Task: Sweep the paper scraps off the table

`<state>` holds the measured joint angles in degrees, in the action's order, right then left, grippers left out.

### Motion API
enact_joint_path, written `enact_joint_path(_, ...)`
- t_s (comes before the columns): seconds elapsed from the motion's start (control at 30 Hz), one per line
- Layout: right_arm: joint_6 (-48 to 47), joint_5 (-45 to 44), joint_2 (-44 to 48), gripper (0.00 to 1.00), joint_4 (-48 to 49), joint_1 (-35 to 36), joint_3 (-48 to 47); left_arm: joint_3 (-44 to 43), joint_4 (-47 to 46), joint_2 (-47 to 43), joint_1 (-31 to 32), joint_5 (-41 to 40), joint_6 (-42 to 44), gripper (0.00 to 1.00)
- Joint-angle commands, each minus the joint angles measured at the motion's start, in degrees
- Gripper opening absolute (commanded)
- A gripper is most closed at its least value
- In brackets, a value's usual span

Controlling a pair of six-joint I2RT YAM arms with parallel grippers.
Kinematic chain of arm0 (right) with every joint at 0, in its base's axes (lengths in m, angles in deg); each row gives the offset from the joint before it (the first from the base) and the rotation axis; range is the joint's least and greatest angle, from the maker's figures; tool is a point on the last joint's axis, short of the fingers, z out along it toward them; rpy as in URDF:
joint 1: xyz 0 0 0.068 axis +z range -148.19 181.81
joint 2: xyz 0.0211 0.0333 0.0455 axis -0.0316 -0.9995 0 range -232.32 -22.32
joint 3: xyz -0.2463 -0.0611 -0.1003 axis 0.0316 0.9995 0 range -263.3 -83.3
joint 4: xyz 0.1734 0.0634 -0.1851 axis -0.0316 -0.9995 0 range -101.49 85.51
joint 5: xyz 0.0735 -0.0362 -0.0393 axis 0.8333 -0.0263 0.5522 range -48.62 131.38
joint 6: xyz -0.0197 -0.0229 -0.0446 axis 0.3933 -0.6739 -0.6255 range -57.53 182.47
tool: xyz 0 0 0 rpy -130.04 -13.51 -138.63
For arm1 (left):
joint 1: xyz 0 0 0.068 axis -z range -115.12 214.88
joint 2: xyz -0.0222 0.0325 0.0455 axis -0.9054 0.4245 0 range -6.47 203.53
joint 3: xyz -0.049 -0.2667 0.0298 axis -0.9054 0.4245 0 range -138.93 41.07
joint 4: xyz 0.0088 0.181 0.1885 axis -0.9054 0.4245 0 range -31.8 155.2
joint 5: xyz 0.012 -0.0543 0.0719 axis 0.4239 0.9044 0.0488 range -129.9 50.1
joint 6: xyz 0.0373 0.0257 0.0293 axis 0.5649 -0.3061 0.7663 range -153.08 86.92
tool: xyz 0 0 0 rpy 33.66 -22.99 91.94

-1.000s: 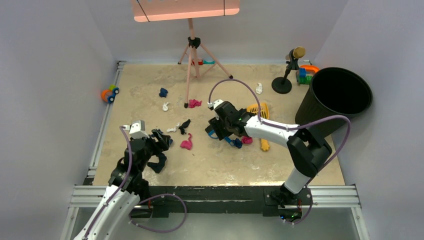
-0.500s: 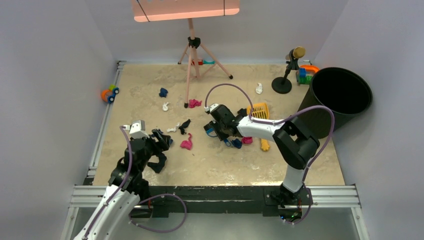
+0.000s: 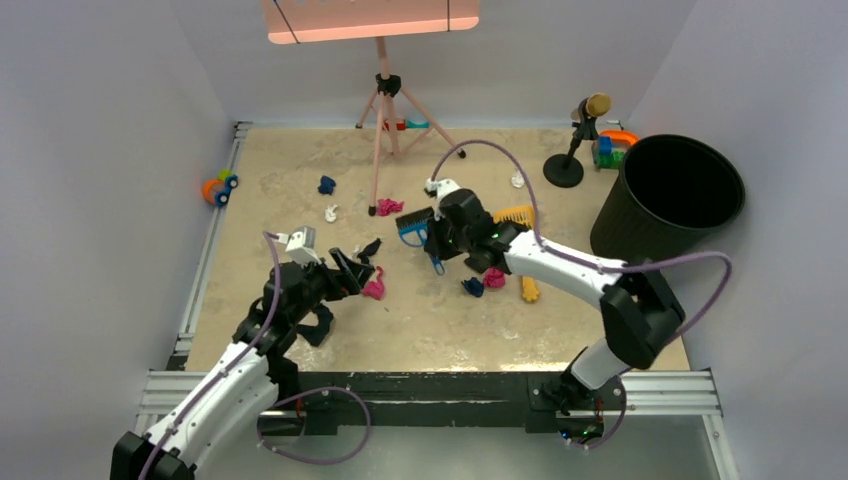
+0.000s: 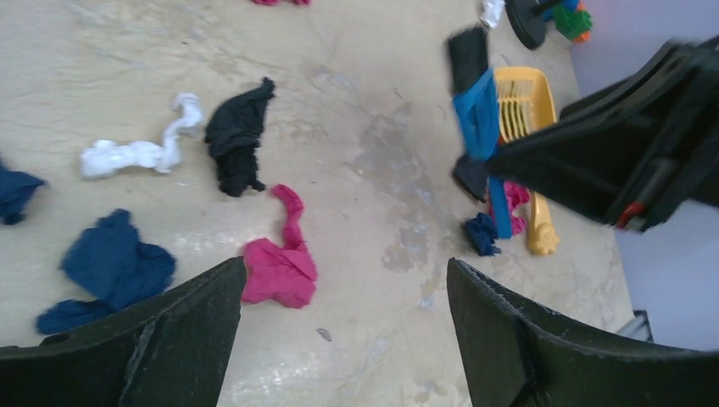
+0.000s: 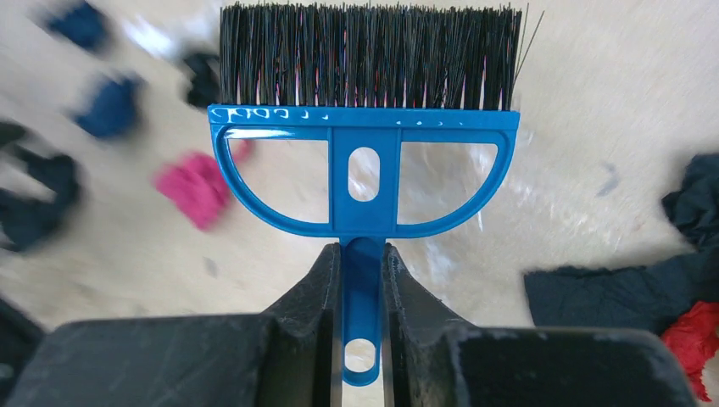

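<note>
Blue brush point(image 5: 363, 195) work: pinching its handle in right fingers point(image 5: 315, 305), lifting bristles clear of the counter point(image 3: 440, 330), scattered paper scraps point(image 4: 275, 270) still lying centre-left, holding left fingers point(image 4: 169, 348) spread wide.

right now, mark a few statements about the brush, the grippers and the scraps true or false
1. The right gripper is shut on the handle of the blue brush. True.
2. The left gripper holds the pink scrap. False: its jaws stand open and empty, and the scrap lies on the table.
3. The yellow dustpan sits inside the black bin. False: it lies on the table, outside the bin.
4. Paper scraps lie scattered on the table. True.
</note>
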<state>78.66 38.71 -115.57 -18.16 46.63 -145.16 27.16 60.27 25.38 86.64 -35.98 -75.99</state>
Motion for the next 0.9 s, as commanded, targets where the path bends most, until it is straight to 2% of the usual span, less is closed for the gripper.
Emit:
enact_joint_path(0.0, 15.9, 3.3, 9.4, 0.0, 13.0, -4.2, 3.4, -4.6, -12.1, 5.6, 3.5, 4.0, -1.8, 0.92)
enact_joint_path(0.13, 35.9, 7.7, 14.1, 0.0, 27.8, -9.3, 11.6, -7.1, -19.2, 10.7, 7.1, 5.4, 0.4, 0.89)
enact_joint_path(0.2, 47.7, 7.8, 15.6, 0.0, 38.6, -9.8, 18.6, -8.6, -20.9, 12.5, 9.3, 4.9, 2.4, 0.88)
enact_joint_path(0.27, 55.3, 7.7, 15.6, 0.0, 47.8, -9.7, 22.8, -10.2, -21.9, 14.1, 10.5, 4.5, 4.2, 0.88)
enact_joint_path(0.33, 60.5, 8.0, 14.5, 0.0, 51.6, -9.4, 24.0, -11.8, -23.2, 15.7, 11.3, 5.5, 5.8, 0.88)
enact_joint_path(0.5, 64.8, 6.6, 14.5, 0.0, 53.0, -7.9, 24.5, -15.9, -23.5, 19.7, 13.9, 5.7, 12.4, 0.85)
enact_joint_path(0.87, 66.5, -3.0, 20.5, 0.0, 35.6, -4.2, 19.6, -21.1, -25.1, 28.3, 16.1, 4.4, 17.7, 0.81)
